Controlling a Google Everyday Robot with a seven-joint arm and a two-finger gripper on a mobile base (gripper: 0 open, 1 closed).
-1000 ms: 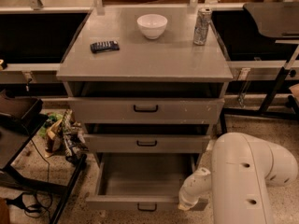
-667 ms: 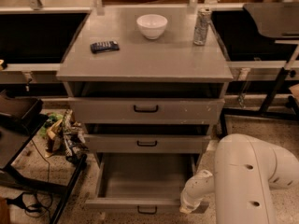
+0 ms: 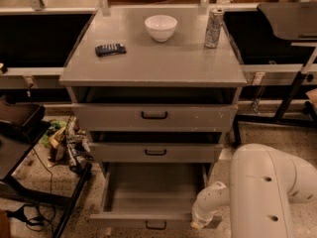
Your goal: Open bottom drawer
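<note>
The bottom drawer (image 3: 148, 190) stands pulled well out beneath the table (image 3: 153, 63), which carries a white bowl (image 3: 161, 27) and a can (image 3: 214, 28), its plain grey floor showing, with the gripper (image 3: 200, 222) at its front right corner, open or closed I cannot tell.

gripper (image 3: 198, 222) at front right corner of bottom drawer (image 3: 148, 192), bowl (image 3: 160, 27) on cabinet (image 3: 163, 63)

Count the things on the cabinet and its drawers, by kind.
Drawers: 3, top drawer, middle drawer, bottom drawer pulled out
White bowl: 1
Can: 1
Black remote: 1
Total: 6
The tool is by the bottom drawer's front right corner.
</note>
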